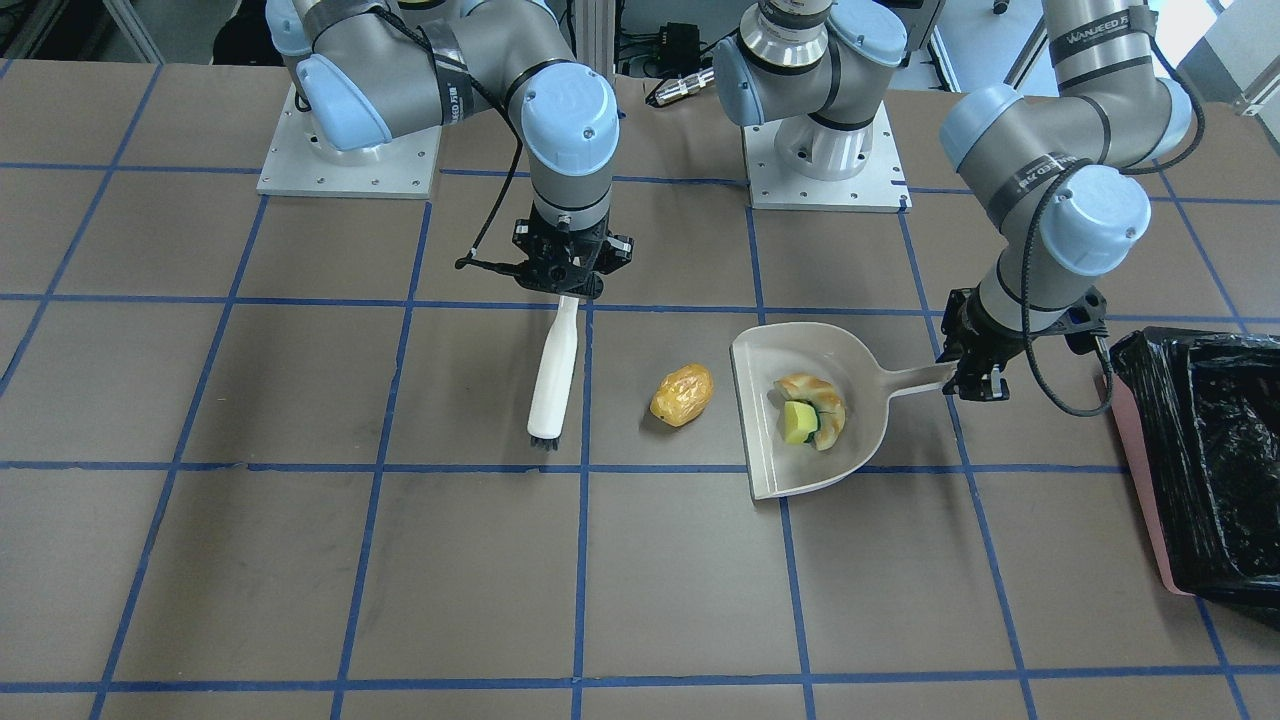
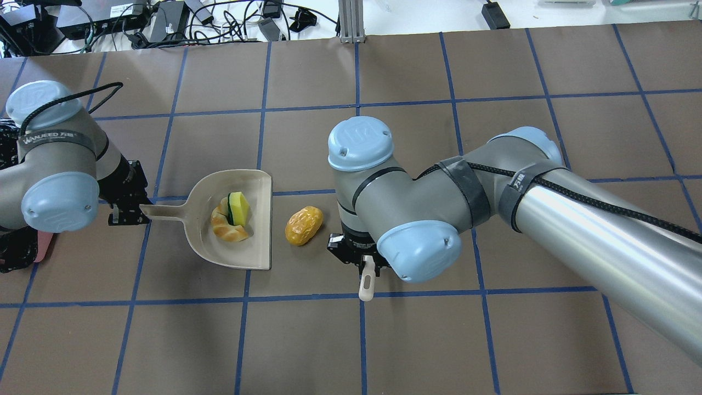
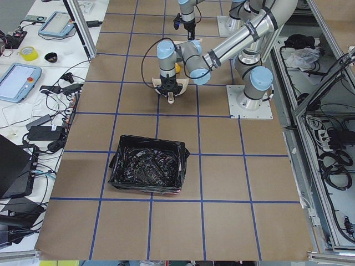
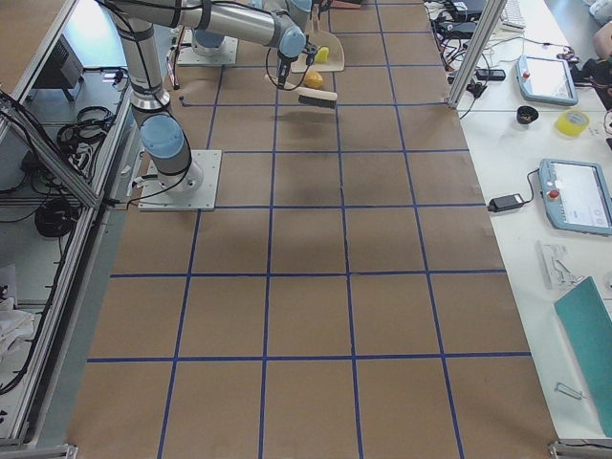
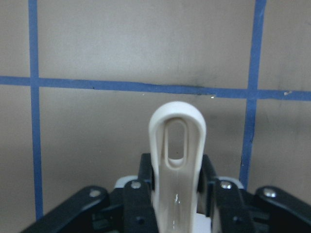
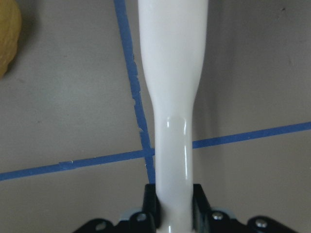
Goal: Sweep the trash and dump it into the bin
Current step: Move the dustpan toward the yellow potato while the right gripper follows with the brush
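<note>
My left gripper [image 1: 975, 375] is shut on the handle of the beige dustpan [image 1: 780, 450], which rests on the table; the handle's loop shows in the left wrist view [image 5: 177, 145]. A tan dumpling piece [image 1: 805, 385] and a yellow-and-green sponge chunk [image 1: 800, 422] lie in the pan. A golden-yellow lump [image 1: 682, 394] lies on the table just outside the pan's open edge. My right gripper [image 1: 562, 285] is shut on the white brush [image 1: 553, 370], whose bristles point down, to the lump's far side from the pan. The bin [image 1: 1140, 470], pink with a black bag, stands beyond the left gripper.
The table is brown with a blue tape grid. The two arm bases [image 1: 825, 170] stand at the robot's edge. The bin also shows in the exterior left view [image 3: 148, 170], between the dustpan and the table's end. Cables and tablets lie off the table's far edge.
</note>
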Tool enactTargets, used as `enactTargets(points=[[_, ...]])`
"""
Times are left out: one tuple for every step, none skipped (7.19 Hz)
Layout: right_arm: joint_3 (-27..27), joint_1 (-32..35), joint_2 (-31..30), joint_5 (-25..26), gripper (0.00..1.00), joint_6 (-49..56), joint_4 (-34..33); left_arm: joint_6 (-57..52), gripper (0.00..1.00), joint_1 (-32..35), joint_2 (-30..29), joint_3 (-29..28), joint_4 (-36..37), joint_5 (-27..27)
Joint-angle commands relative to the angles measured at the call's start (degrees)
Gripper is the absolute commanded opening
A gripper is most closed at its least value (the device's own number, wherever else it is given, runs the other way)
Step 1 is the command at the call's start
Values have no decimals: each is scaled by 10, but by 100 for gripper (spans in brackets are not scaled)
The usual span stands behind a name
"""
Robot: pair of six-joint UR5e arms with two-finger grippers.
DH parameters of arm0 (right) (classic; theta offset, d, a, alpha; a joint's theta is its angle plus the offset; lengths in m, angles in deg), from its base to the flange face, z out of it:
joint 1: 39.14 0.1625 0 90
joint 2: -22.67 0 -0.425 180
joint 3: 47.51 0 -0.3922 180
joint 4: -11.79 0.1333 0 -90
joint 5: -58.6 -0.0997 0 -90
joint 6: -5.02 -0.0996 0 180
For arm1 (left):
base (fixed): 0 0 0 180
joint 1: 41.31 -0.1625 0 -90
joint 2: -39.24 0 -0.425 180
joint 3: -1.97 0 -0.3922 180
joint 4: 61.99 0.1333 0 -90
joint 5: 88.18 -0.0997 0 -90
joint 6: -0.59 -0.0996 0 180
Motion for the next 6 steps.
enactTargets(points=[[0,20,22,-5,0,-27,-27,29,0,35,-5,3,-1,-5],[1,38,32,-6,0,-35,-55,39,0,43,-7,3,-1,-6],[10,44,47,-31,0,-53,-92,50,0,50,-3,2,-1,-12],[24,50,62,-38,0,-56,-92,58,0,57,-6,2,-1,-17],[36,69,85,-38,0,-65,-95,71,0,65,-11,1,-1,-17],[53,88,102,-39,0,-76,-116,88,0,78,-17,-1,-1,-17]])
